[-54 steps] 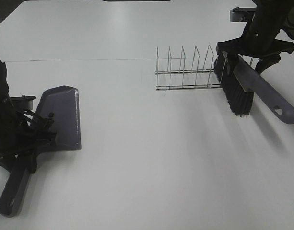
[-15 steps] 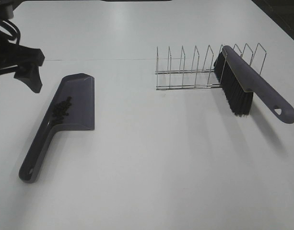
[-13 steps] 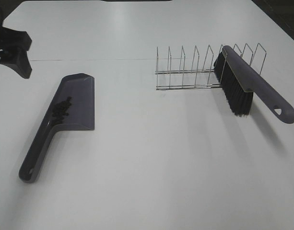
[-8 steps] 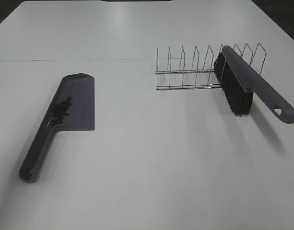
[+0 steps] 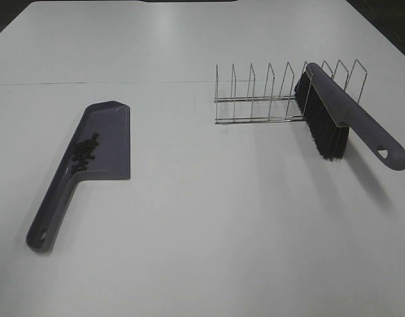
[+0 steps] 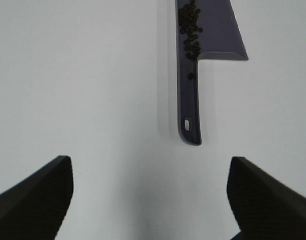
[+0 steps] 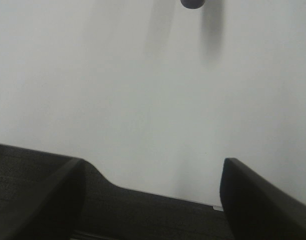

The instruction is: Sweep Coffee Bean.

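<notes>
Beans (image 6: pixel 189 31) lie in a small dark bunch in my dustpan (image 6: pixel 212 30), well ahead of my left gripper (image 6: pixel 150 192). My left fingers (image 6: pixel 35 192) are wide apart and hold nothing. They hang above the bare white table (image 6: pixel 83 75), one finger on each side of my wrist view. Straight out between them I see the dustpan's handle (image 6: pixel 190 105), its end with the small hole nearest the fingers. The tray is farther out. Most beans sit near where the handle meets the tray, and one bean (image 6: pixel 190 76) has rolled onto the handle.

My right gripper (image 7: pixel 153 192) is open too, with its fingers (image 7: pixel 40 197) far apart and empty. Under them is the table edge (image 7: pixel 143 192), with dark floor on the near side. Far out from these fingers a round dark tip (image 7: pixel 192 3) pokes in, and I cannot tell what it is.

From the high view I see no arms. The dustpan (image 5: pixel 106 142) lies flat with the beans (image 5: pixel 84 150) in it. Well apart from it, a brush (image 5: pixel 341 122) leans in a wire rack (image 5: pixel 268 99), bristles (image 5: pixel 324 132) down.
</notes>
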Tool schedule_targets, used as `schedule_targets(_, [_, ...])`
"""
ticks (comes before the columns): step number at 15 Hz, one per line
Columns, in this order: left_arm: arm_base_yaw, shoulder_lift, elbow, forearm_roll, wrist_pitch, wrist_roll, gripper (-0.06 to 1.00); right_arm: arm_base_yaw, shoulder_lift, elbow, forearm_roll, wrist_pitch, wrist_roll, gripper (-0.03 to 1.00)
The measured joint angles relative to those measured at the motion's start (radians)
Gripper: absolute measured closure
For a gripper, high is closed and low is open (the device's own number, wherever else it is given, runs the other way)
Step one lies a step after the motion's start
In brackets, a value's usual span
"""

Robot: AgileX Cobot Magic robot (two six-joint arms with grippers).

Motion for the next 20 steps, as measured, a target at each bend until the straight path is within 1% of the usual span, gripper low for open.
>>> schedule_targets(3, [0.000,-0.204,0.001,0.027,0.161,-0.005,0.17,0.000,-0.080,0.000,0.000,0.001,0.000,0.31])
schedule_targets(4, [0.000,-0.312,0.001,0.034,0.193,-0.005,0.17,0.000,-0.118,0.000,0.000,0.001,-0.001,0.31])
schedule_targets(5, [0.000,-0.389,0.001,0.036,0.198,-0.005,0.17,0.000,-0.134,0.000,0.000,0.001,-0.001,0.31])
schedule_targets(8, [0.000,-0.535,0.001,0.038,0.199,0.023,0.17,0.000,-0.145,0.000,0.000,0.002,-0.002,0.31])
schedule_targets(9, [0.000,-0.578,0.001,0.039,0.201,0.048,0.17,0.000,-0.145,0.000,0.000,0.002,-0.002,0.31])
schedule_targets(11, [0.000,-0.632,0.015,0.036,0.210,0.141,0.17,0.000,-0.145,0.000,0.000,0.002,-0.002,0.31])
schedule_targets(14, [0.000,-0.635,0.079,-0.033,0.210,0.205,0.18,0.000,-0.159,0.000,0.000,0.002,-0.003,0.31])
schedule_targets(16, [0.000,-0.636,0.086,-0.042,0.179,0.208,0.18,0.000,-0.206,0.000,0.000,0.002,-0.008,0.31])
schedule_targets(18, [0.000,-0.636,0.109,-0.042,0.108,0.208,0.18,0.000,-0.290,0.000,0.000,0.002,-0.009,0.31])
schedule_targets(20, [0.000,-0.636,0.127,-0.045,0.079,0.208,0.18,0.000,-0.333,0.000,0.000,0.002,-0.009,0.31])
